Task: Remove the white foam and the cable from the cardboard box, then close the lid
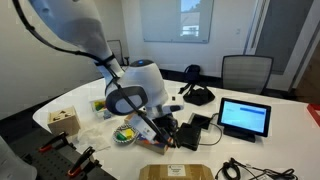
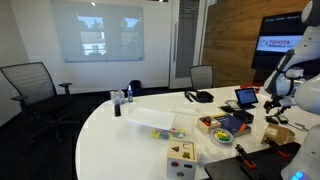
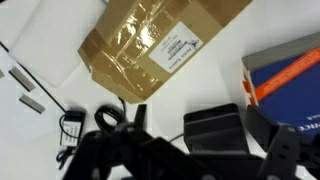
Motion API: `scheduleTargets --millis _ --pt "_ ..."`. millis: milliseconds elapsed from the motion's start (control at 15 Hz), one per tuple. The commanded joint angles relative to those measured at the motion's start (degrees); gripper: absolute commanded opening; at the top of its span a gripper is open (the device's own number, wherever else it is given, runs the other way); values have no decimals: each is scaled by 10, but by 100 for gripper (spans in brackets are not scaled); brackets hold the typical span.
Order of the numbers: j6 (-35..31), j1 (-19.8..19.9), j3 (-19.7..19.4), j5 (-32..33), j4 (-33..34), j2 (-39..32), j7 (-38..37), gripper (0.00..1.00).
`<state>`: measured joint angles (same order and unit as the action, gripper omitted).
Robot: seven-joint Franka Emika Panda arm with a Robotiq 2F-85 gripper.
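The cardboard box [image 3: 150,45] lies flat on the white table with its taped, labelled top shut; it also shows at the front table edge in an exterior view [image 1: 178,172]. A black coiled cable [image 3: 85,125] lies on the table beside the box, outside it, and shows in an exterior view [image 1: 235,168]. The white foam lies beside the box. My gripper [image 3: 205,140] hovers above the table near the box, open and empty, its dark fingers either side of a black block [image 3: 215,125] below it. It shows in both exterior views [image 1: 160,125] [image 2: 275,100].
A blue and orange book [image 3: 290,75] lies to the right of the gripper. A tablet [image 1: 245,117] stands on the table, a wooden toy [image 1: 65,120] and a bowl of small items [image 1: 125,135] sit to the side. Office chairs [image 1: 245,70] ring the table.
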<state>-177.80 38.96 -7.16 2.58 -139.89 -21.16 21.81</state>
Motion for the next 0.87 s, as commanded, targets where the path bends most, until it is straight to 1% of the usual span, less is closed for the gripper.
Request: scheduleTargets --millis 0,67,133,200,267,333,467,800 --pt "22 117 145 -31 -86 144 92 100" --pt "39 146 190 -60 -97 176 110 100" --pt "72 169 232 -99 -104 208 137 100" --pt "28 130 172 -57 -61 126 94 100" --pt "47 150 206 -79 -71 155 114 100" --pt "59 158 221 -88 -79 177 119 100" --pt "63 159 226 -89 -92 196 119 100" --pt "63 163 226 -89 -96 195 119 100"
